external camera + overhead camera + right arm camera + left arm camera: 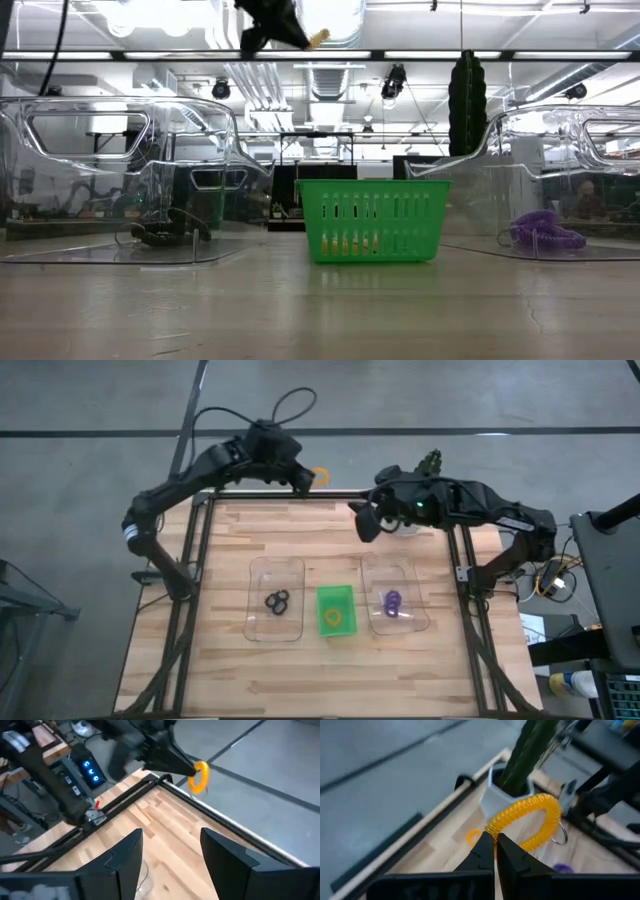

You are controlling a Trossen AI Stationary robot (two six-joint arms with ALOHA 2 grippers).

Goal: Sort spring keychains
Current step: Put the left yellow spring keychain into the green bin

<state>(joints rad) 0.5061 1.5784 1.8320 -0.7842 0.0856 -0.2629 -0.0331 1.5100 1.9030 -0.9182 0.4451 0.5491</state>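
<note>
Your left claw (303,479) is pinched tight on an orange spring keychain (319,473), held up in the air over the far rail of the counter (230,660), at about 12 o'clock in the overhead view. The left wrist view shows the coil (527,820) gripped at one end between the two closed fingers, the rest of the loop arching free with a small metal ring hanging off it. So you are mid-carry: the piece is picked and lifted, not yet delivered.

The sorting already reads clearly. Black keychains (277,601) lie in the clear tray (256,628) at 9 o'clock of the green basket (336,608), purple ones (391,601) in the clear tray (418,622) at 3 o'clock of it, and an orange coil (334,619) sits in the green basket itself. My judgement is that your orange piece belongs there.

Your next move calls for bringing the left claw to the right one, closing the right claw on the coil, then opening the left. The basket is narrow and flanked closely by both trays, so line up well before any release there; the springy loop may bounce.

Your right claw (366,520) moves with fingers apart above the counter's far edge, near 1 o'clock.
</note>
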